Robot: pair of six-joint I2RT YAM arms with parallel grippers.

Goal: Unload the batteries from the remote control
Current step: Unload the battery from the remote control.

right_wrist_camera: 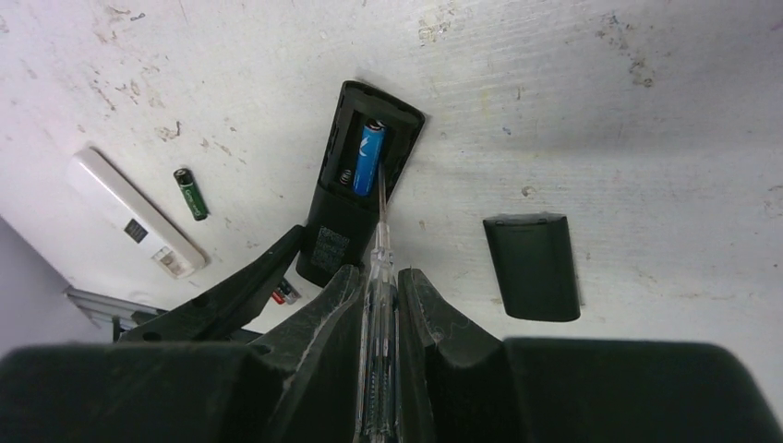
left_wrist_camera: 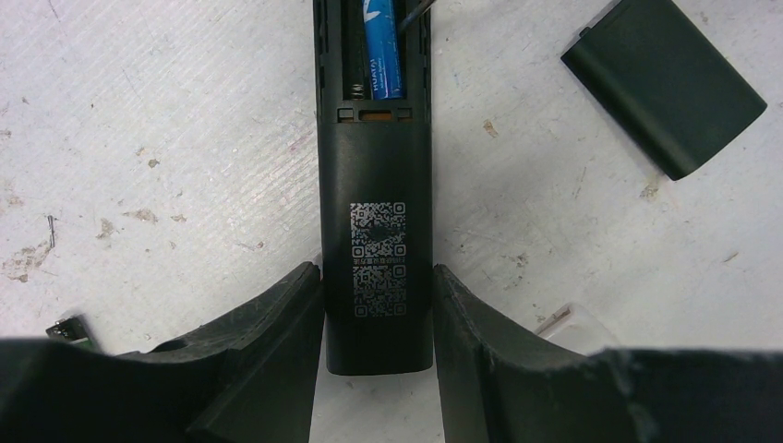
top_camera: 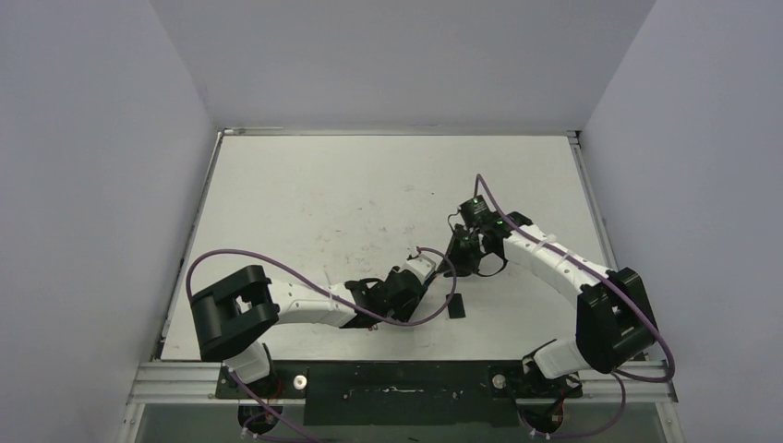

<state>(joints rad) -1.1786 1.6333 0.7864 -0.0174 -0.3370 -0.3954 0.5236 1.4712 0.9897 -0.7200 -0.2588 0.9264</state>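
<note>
The step in hand looks like prying out the last cell: the black remote control (left_wrist_camera: 374, 185) lies back-up on the bench (left_wrist_camera: 166, 138) with its battery bay open, and 1 blue battery (right_wrist_camera: 369, 157) sits in the bay's right-hand slot, while the slot beside it shows only a bare spring. The left end effector (left_wrist_camera: 374, 277) clamps the remote's closed end between both fingers, pinning it down. The right end effector (right_wrist_camera: 379, 277) is closed on a clear-handled screwdriver (right_wrist_camera: 379, 245), whose tip rests on the blue battery. A dark battery (right_wrist_camera: 191, 194) lies loose on the bench left of the remote, next to a white remote (right_wrist_camera: 134, 226), and the black cover (right_wrist_camera: 533, 266) lies to the remote's right. Next, I judge, the tip must get under the cell's end and lever it up against the spring, with the left grip holding firm so the remote does not skid
</note>
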